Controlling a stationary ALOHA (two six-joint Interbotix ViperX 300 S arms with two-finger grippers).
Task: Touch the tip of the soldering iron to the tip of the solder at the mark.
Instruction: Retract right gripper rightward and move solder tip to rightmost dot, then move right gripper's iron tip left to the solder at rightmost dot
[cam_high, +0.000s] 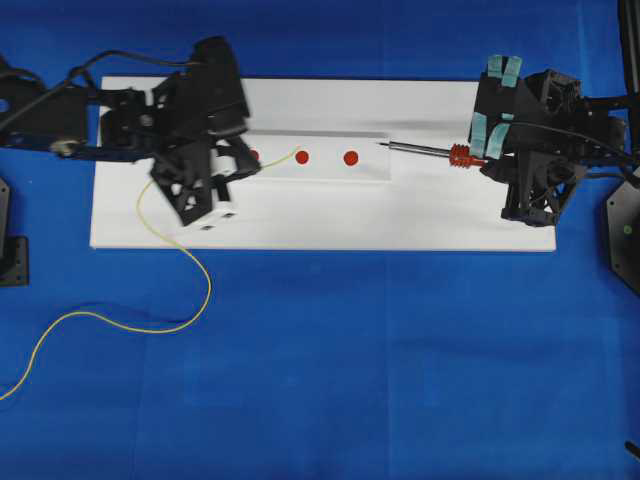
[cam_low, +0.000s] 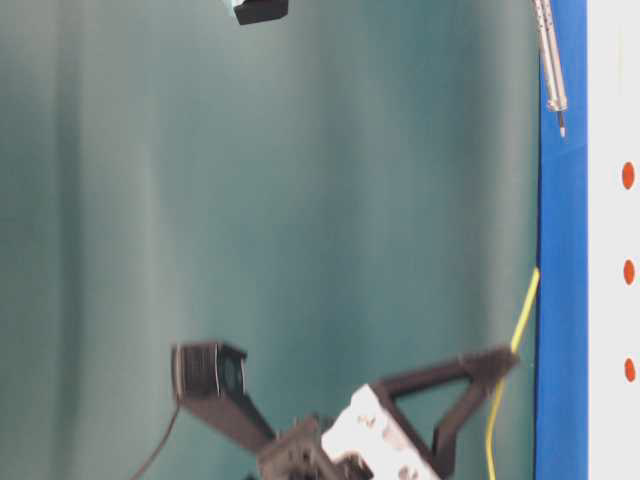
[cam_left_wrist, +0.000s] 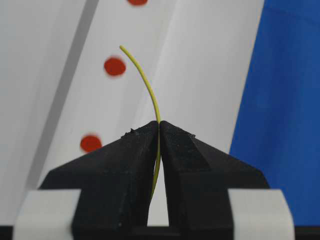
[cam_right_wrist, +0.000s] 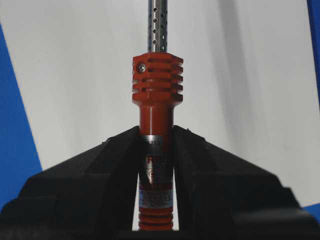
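My left gripper is shut on the thin yellow solder, a short curved end sticking out past the jaws. Overhead, the solder tip lies close above the middle of three red marks; whether it touches there is unclear. The left gripper covers part of the leftmost mark. My right gripper is shut on the soldering iron's orange-red handle. The iron points left, its dark tip a little right of the rightmost mark and well apart from the solder.
The marks sit on a raised white strip on a white board over blue cloth. The solder's long loose length trails off the board's front edge to the lower left. Black arm bases stand at both sides.
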